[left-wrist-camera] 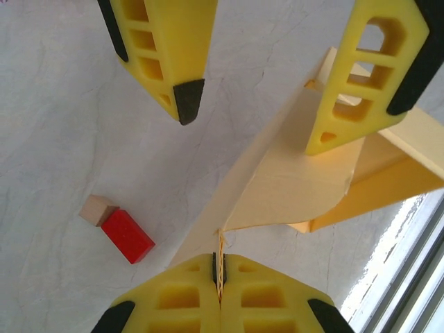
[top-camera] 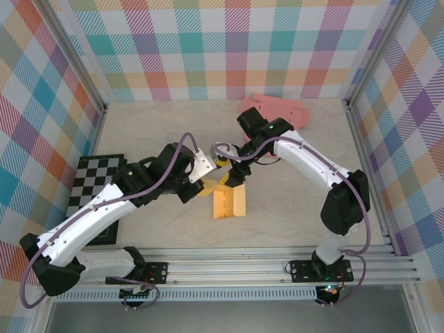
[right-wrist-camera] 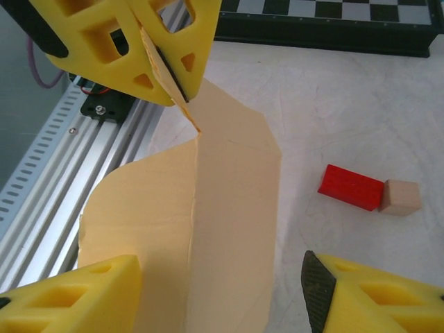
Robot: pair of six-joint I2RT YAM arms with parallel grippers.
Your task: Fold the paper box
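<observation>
The paper box [top-camera: 229, 200] is a partly folded yellow card sheet, held up above the table's front middle. My left gripper [left-wrist-camera: 220, 269] is shut on a thin corner edge of the paper box [left-wrist-camera: 291, 182], holding it up. It also appears at the top of the right wrist view as the left gripper [right-wrist-camera: 170, 87], pinching the sheet's corner. My right gripper [right-wrist-camera: 208, 291] is open and straddles a folded panel of the paper box [right-wrist-camera: 229, 208]. Its left finger [right-wrist-camera: 83, 291] rests against the sheet, while its right finger [right-wrist-camera: 326, 284] stands clear over the table.
A red block [right-wrist-camera: 350, 187] and a small wooden cube [right-wrist-camera: 401, 196] lie side by side on the table. A chessboard [top-camera: 97, 187] sits at the left. Pink paper [top-camera: 277, 111] lies at the back. The metal rail [right-wrist-camera: 55, 152] runs along the near edge.
</observation>
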